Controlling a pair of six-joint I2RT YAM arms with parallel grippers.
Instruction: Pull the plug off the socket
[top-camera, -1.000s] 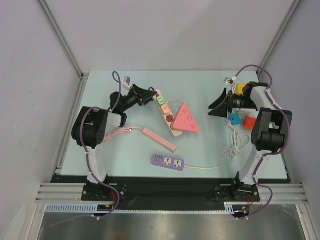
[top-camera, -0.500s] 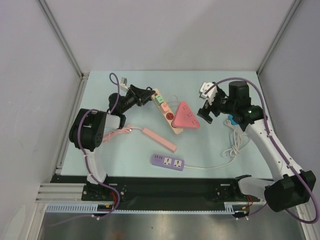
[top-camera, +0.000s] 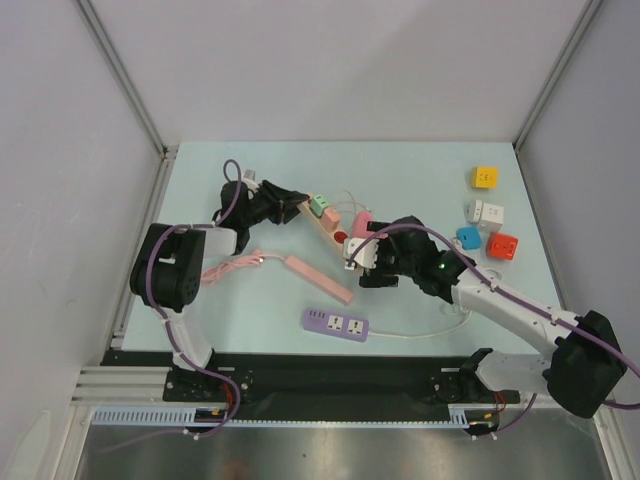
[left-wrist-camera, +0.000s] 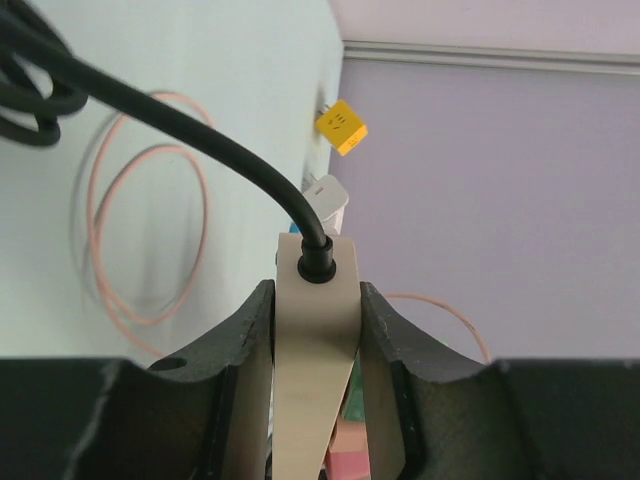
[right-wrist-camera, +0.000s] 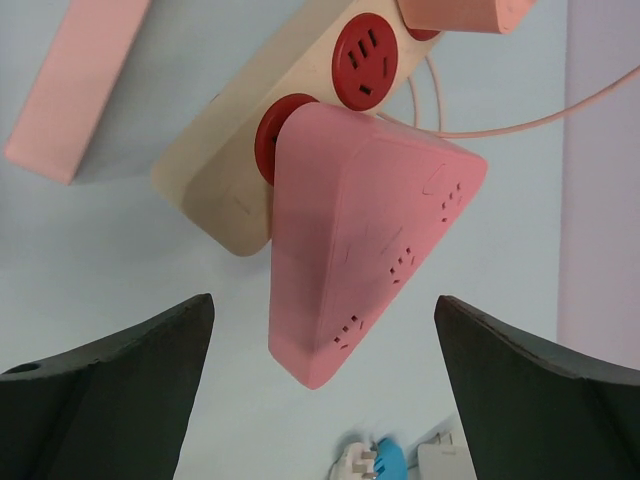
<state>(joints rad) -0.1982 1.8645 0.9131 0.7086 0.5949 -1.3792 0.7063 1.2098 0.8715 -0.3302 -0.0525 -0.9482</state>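
Swinging in from the right edge of the table (top-camera: 420, 170) over the past second, the right arm now reaches across to the middle, while the left arm has barely shifted. The right gripper (top-camera: 368, 264) hangs over the pink triangular plug (right-wrist-camera: 370, 240), its jaws spread wide and touching nothing. In the right wrist view the plug sits squarely between the two fingers (right-wrist-camera: 110, 385) and just ahead of their tips. It is seated in a red socket at the end of the beige power strip (right-wrist-camera: 230, 190). An empty red socket (right-wrist-camera: 365, 60) lies farther out from the jaws, beyond the plug.

At the strip's other end, the left gripper (top-camera: 285, 203) is clamped on the beige power strip, one finger on each side of it where the black cable (left-wrist-camera: 190, 130) enters. A green plug (top-camera: 322, 206) sits in the strip just past the left jaws.

A pink flat strip (top-camera: 318, 278) lies to the left of the right gripper, and a purple power strip (top-camera: 336, 324) lies between that gripper and the arm bases. A yellow cube (top-camera: 486, 177), a white adapter (top-camera: 486, 212), a blue one (top-camera: 467, 237) and a red one (top-camera: 503, 245) rest well behind the right jaws, near the table's right edge.
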